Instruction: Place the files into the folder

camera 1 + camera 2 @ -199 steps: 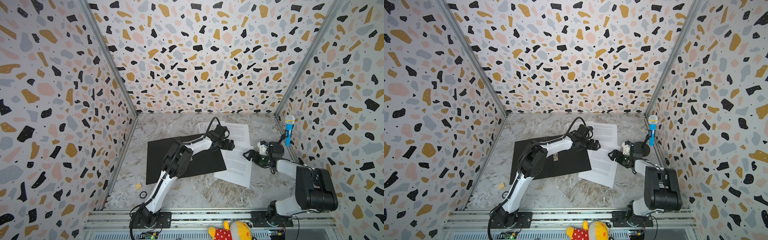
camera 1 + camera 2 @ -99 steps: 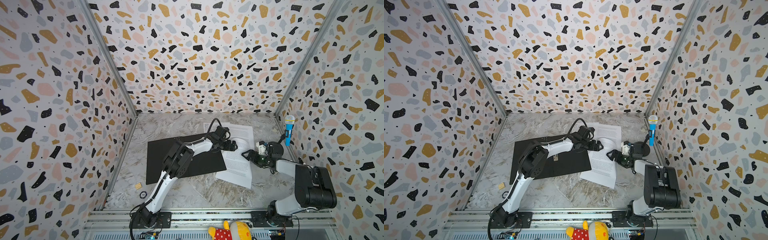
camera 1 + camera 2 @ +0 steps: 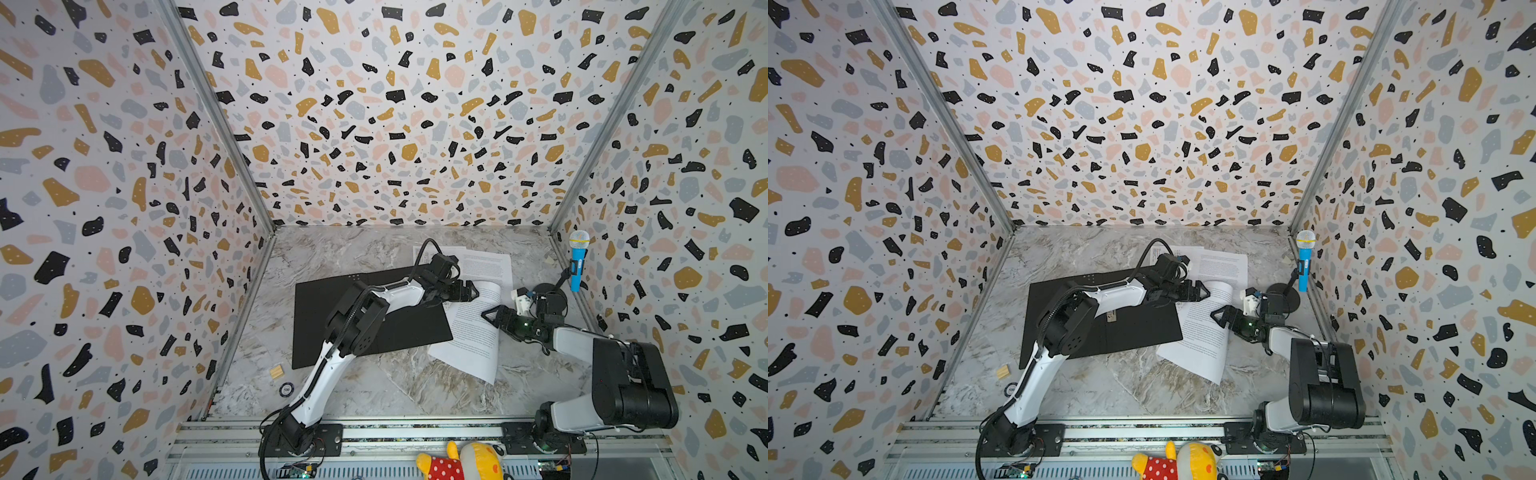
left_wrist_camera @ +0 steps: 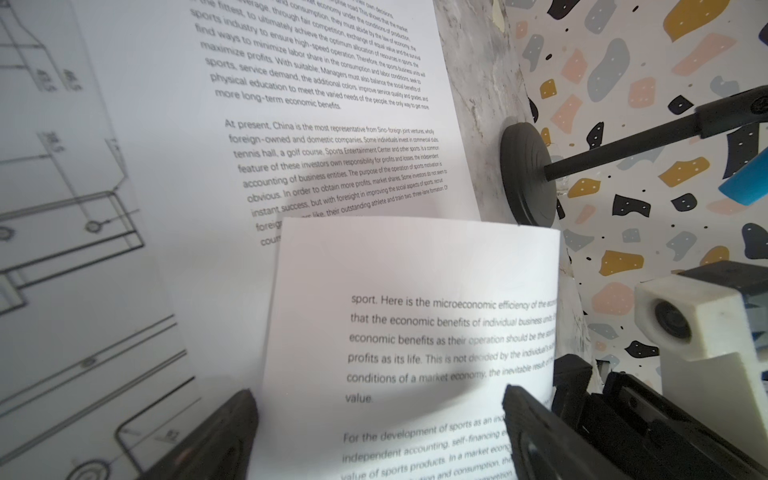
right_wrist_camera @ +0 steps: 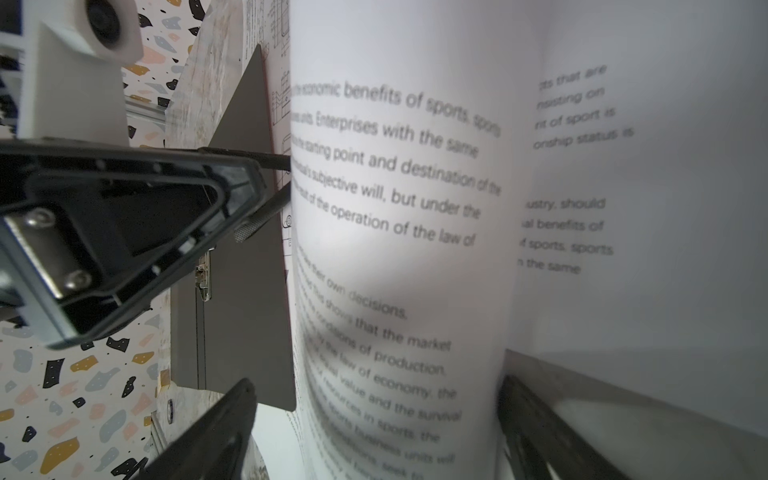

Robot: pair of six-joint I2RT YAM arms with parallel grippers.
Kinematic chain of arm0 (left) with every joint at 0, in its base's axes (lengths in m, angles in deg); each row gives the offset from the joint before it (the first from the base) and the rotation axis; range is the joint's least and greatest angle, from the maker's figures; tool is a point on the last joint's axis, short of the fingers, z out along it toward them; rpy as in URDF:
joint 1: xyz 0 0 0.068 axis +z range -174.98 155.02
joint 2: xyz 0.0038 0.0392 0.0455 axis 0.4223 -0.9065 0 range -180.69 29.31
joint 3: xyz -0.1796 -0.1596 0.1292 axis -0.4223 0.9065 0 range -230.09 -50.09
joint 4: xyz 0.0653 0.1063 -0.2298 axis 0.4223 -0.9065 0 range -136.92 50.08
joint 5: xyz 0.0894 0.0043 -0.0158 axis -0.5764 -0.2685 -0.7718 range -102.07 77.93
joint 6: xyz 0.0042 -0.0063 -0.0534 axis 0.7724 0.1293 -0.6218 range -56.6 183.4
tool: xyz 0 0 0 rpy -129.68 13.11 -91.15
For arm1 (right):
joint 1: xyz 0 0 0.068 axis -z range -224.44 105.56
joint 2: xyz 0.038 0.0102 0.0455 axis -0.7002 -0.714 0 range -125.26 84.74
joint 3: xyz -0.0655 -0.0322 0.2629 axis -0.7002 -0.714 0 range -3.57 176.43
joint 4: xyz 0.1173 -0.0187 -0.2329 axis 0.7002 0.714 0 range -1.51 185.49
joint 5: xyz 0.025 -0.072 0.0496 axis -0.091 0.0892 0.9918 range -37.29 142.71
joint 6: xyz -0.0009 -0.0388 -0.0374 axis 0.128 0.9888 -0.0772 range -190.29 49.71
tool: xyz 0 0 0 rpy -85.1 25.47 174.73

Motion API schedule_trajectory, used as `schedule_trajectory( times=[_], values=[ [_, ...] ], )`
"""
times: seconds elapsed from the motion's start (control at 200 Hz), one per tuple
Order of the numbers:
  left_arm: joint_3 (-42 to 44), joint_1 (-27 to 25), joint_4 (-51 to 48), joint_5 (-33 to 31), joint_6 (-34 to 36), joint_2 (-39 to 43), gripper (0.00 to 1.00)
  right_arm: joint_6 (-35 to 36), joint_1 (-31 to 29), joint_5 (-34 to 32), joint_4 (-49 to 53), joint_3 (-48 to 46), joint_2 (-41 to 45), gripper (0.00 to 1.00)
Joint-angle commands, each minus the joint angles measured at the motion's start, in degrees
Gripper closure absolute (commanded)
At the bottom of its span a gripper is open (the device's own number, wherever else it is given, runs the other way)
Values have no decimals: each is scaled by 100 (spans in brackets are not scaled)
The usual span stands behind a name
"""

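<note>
Open folder (image 3: 399, 332), black inside up with its metal clip (image 3: 1111, 316) exposed, lies left of centre on the marble table (image 3: 374, 395); none of the 3 files is inside it yet. Against the view 1 second earlier, the left gripper (image 3: 471, 291) has edged rightward and the right gripper (image 3: 487, 314) toward the near table edge, and the far end of the near text sheet (image 3: 469, 336) now bows upward between them (it lay flat before). Both pincers stand wide apart, gripping nothing. The raised edge probably offers a graspable lip. The other text sheet (image 3: 486, 266) and the drawing sheet (image 4: 83, 208) rest flat behind, overlapping, near the folder's far right corner.
</note>
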State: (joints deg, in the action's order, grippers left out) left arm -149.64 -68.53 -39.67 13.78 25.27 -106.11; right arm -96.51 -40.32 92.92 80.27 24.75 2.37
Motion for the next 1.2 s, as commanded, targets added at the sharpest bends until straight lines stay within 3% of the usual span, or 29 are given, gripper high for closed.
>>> schedule_trajectory(
  times=[0.0, 0.516, 1.046, 1.196],
  values=[
    [128, -65, 173, 131, -155, 22, 6, -109, -69, -4, 479, -157, 126, 8],
    [331, -136, 490, 253, -274, 17, 6, -443, -411, -109, 429, -115, 137, 15],
    [511, -145, 630, 283, -331, 170, 6, -595, -404, -268, 321, -392, 159, 44],
    [550, -145, 662, 281, -368, 236, 6, -588, -318, -216, 299, -456, 228, 46]
  ],
)
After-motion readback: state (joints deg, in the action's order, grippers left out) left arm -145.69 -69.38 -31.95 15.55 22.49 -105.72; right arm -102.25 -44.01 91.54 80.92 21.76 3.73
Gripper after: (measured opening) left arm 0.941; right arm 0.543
